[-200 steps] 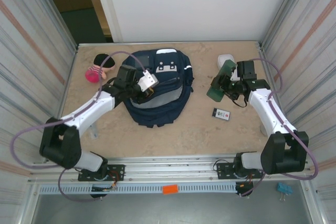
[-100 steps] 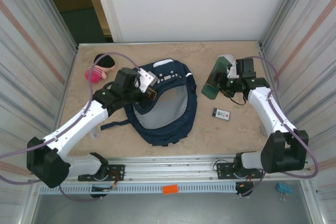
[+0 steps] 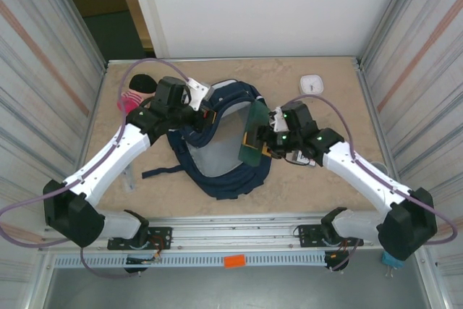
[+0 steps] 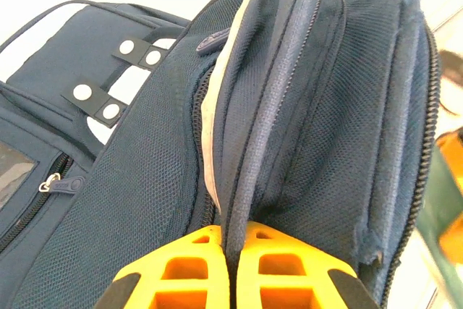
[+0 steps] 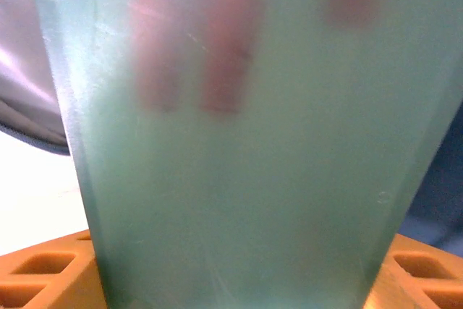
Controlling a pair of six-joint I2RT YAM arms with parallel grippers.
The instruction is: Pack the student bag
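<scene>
The left gripper [image 4: 230, 255] is pressing its orange fingers [image 4: 173, 274] fully together on a ridge of piping at the rim of the large navy-blue fabric student bag [image 4: 311, 106], holding that edge so the mouth is gaping and showing a pale grey lining [image 3: 217, 146]. The right gripper [image 5: 239, 284] is standing wide around a flat, translucent green plastic case [image 5: 239, 142], its orange fingers [image 5: 43, 276] bearing on the case's two side edges. In the overhead view the case is tilting over the right rim of the bag's opening. The bag is lying in the middle of the beige stone-patterned tabletop [image 3: 325, 186], between the two arms. A small white square object [image 3: 312, 82] is sitting near the far right corner, well apart from the bag. A pink and black soft object [image 3: 137, 93] is lying at the far left, beside the left arm.
</scene>
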